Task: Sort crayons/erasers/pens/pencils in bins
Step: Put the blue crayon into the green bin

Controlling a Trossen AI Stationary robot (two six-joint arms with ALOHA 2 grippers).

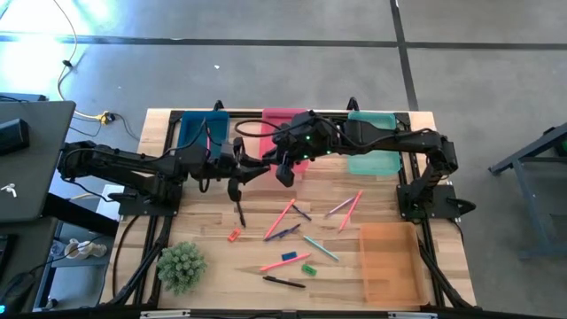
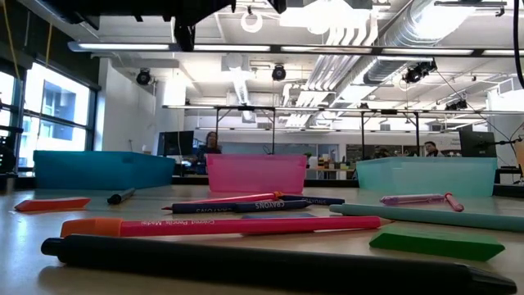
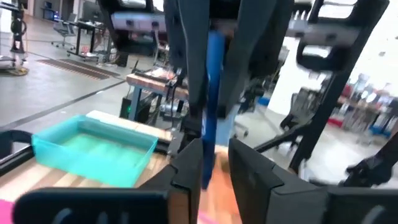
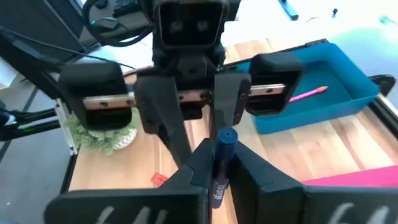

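Above the middle of the table my two grippers meet tip to tip. My right gripper is shut on a blue pen. My left gripper faces it, open, with a finger on either side of the pen's free end; whether a finger touches it I cannot tell. At the far edge stand the dark blue bin, the pink bin, partly under the arms, and the teal bin. The orange bin sits near right. My right gripper pinches the blue pen's barrel between its two fingers. The fingers slant down toward the table's left side and the pen lies along them. Its capped end sticks out past the fingertips, and the pen is lifted clear of the table.
Pens, pencils and crayons and small erasers lie scattered on the near half of the table. A pink stick lies in the dark blue bin. A small green plant stands near left.
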